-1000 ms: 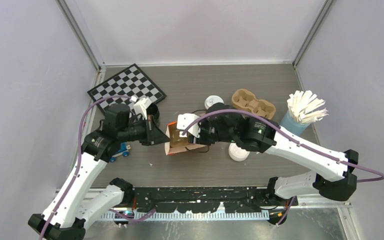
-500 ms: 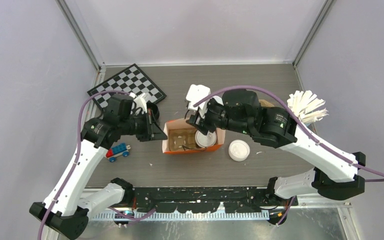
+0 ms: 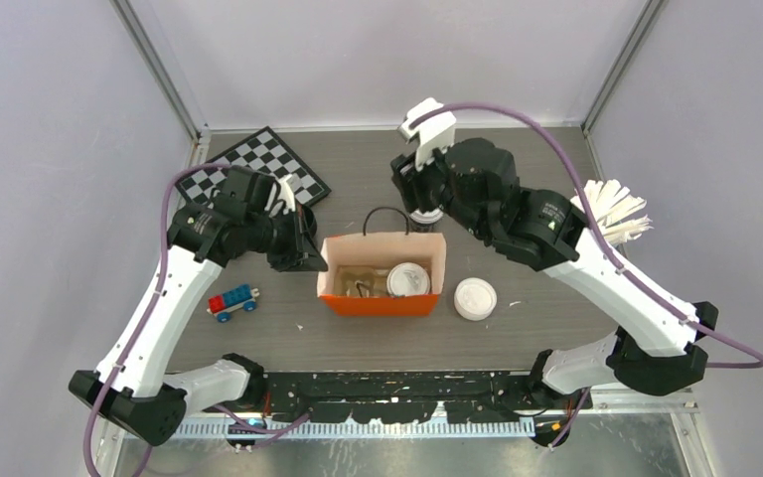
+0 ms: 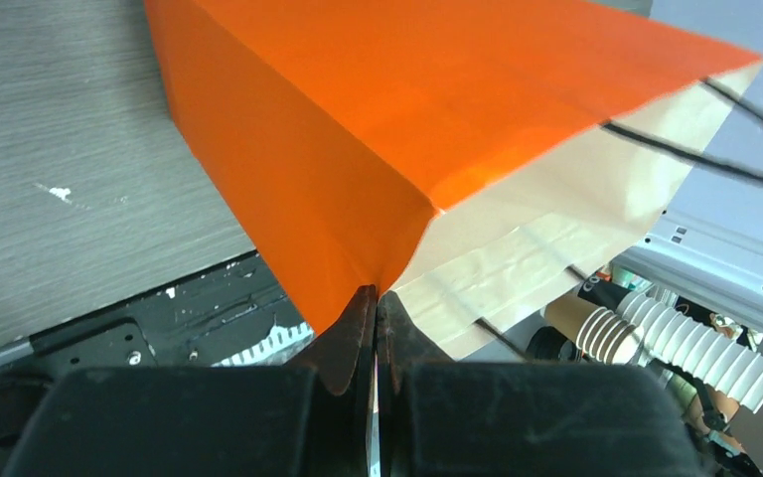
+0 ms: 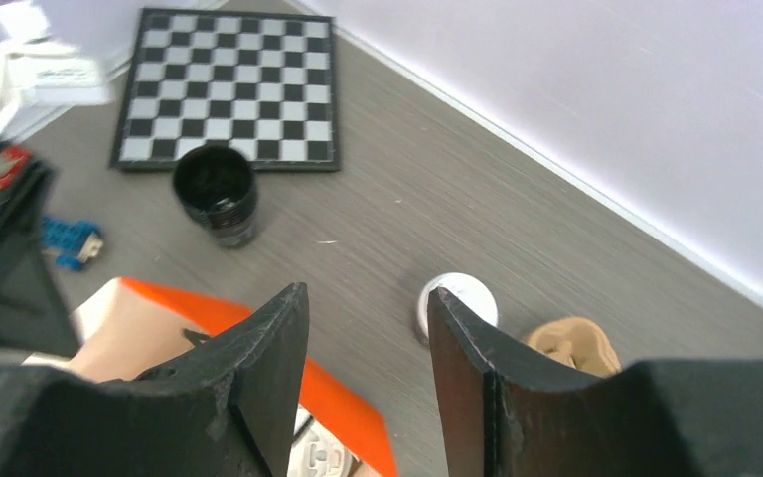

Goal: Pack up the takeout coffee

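Inside the orange bag (image 3: 381,301), at the middle of the worktop (image 3: 358,169), the takeout coffee (image 3: 408,279) is found toward the bag's 3 o'clock end. A second ago the bag was tipped over with its mouth turned toward 3 o'clock, and the right tool (image 5: 368,298) was reached into that mouth. Half a second ago the bag was nearly upright, with that tool just over the cup. Now the bag is stood upright with its mouth open to the top. The right tool has been lifted clear toward 12 o'clock, with its fingers spread and nothing held between them. Beyond them a second lidded cup (image 5: 454,295) and a black cup (image 5: 215,194) are seen on the worktop. The left tool (image 4: 376,298) has been kept pressed together on the bag's 9 o'clock edge, with the folded paper pinched between its tips.

The coffee is stood on its base. Its white lid is turned straight up and is seen as a full circle from above, so its long axis is vertical.
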Controlling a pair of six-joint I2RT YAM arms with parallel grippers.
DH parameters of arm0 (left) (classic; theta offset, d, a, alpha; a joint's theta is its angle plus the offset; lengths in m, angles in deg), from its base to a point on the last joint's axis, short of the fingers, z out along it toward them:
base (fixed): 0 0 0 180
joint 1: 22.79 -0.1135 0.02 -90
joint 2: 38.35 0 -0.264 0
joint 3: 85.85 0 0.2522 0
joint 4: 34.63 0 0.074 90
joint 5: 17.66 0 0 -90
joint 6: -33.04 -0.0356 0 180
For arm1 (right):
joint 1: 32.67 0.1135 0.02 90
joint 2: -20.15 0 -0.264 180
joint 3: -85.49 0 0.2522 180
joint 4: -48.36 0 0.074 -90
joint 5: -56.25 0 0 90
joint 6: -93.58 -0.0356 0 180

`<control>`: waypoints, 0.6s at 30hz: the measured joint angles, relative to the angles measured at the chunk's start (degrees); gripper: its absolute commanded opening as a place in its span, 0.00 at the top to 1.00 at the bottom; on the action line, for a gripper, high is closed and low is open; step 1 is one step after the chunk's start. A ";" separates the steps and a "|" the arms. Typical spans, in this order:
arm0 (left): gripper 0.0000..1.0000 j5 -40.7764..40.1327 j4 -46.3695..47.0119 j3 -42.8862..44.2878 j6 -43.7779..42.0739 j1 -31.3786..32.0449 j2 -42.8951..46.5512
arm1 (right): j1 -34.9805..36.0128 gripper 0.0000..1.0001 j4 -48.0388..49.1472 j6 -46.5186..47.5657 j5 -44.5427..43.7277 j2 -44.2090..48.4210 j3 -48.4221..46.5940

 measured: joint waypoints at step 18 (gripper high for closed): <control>0.58 -4.28 -6.19 4.63 -3.10 0.00 -3.67 | -30.05 0.14 -16.87 -17.18 7.39 -16.57 -10.54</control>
